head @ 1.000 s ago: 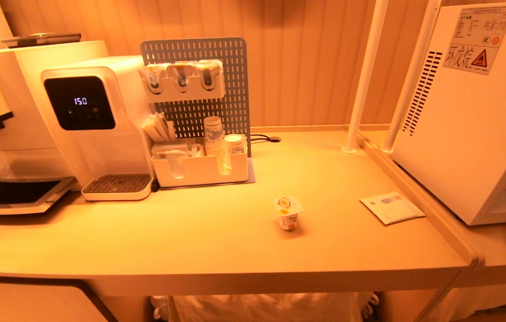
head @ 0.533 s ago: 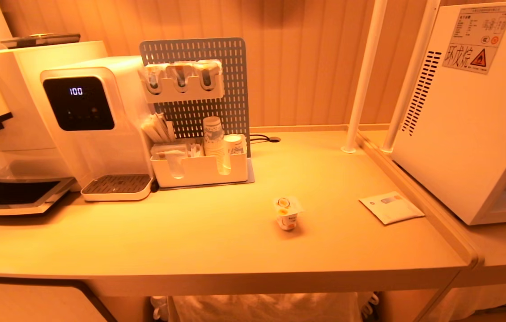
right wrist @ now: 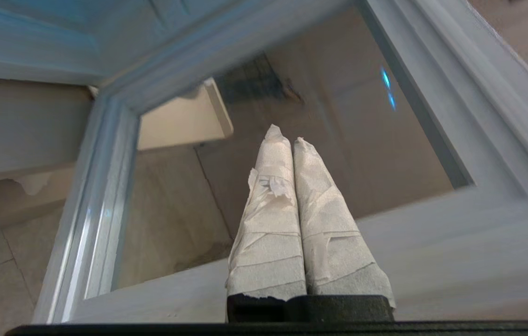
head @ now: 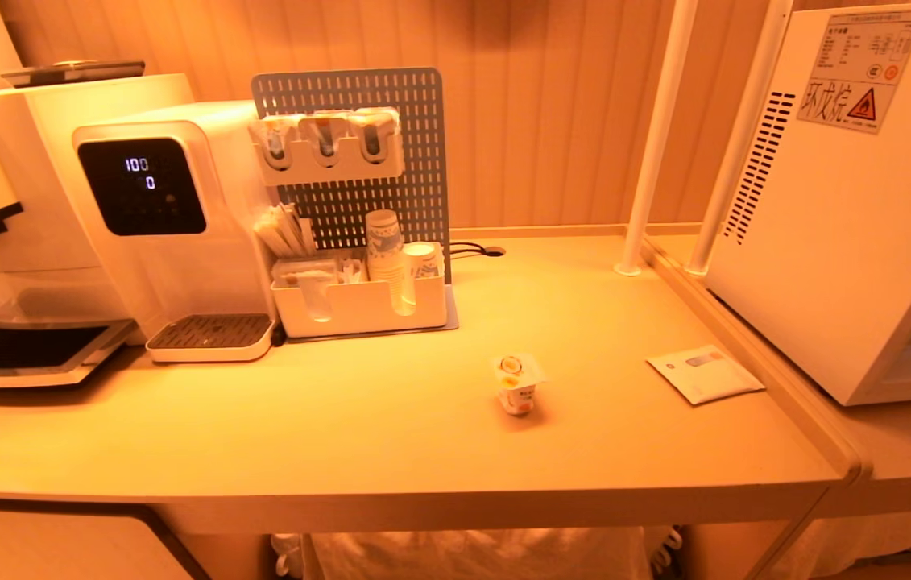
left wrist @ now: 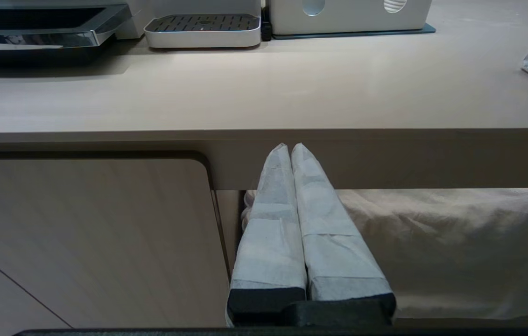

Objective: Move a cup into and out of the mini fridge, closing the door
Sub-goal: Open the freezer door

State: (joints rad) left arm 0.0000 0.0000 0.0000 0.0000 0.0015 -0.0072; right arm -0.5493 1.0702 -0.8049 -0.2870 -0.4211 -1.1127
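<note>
On the tabletop [head: 391,435] the cup [head: 518,384] stood upright, well left of the fridge [head: 842,242]. The right pincer [right wrist: 292,140], pressed shut and empty, faced the door [right wrist: 432,242] glass; the left pincer [left wrist: 291,148], shut too, hung below the tabletop edge. Judged step: working the door; next, hooking its handle.

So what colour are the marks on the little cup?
Orange fruit marks on a white cup; the head view shows them best.

1. Small squat white plastic yogurt-style cup [head: 519,384] stands on beige wooden countertop [head: 391,427], centre-right.
2. Flat white paper packet [head: 706,373] lies right of it.
3. White boxy mini fridge [head: 842,201] sits further right.
4. White water dispenser with black screen [head: 173,217] stands back-left.
</note>
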